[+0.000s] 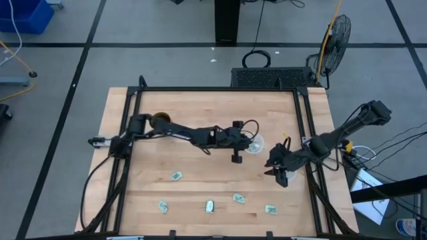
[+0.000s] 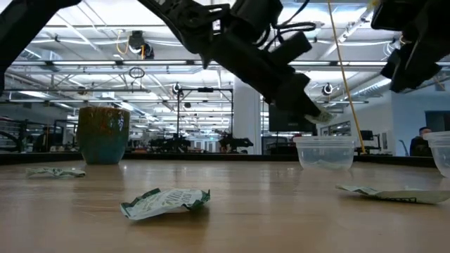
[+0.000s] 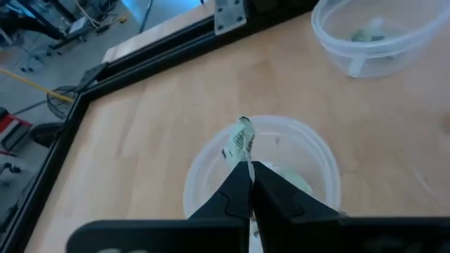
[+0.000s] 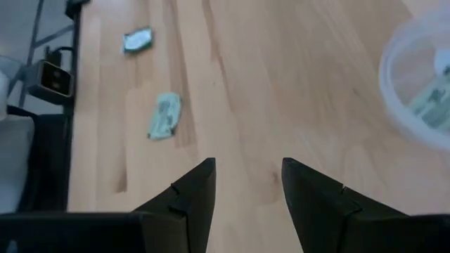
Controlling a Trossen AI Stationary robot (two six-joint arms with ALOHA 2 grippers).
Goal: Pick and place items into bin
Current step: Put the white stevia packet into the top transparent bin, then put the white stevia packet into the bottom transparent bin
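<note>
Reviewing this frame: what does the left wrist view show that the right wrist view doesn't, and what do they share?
Only the left wrist view: the left gripper shut on a pale green packet, held above a clear round bin; a second clear bin holding a packet sits farther off.

Only the right wrist view: the right gripper open and empty, with two packets lying loose on the table, one nearer, one farther.

Both: the wooden table top, and a clear bin with packets inside.

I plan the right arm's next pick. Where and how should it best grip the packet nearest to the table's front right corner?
The packet lies flat, apart from the others. The right gripper, open, probably should descend from straight above, fingers straddling its narrower width.
</note>
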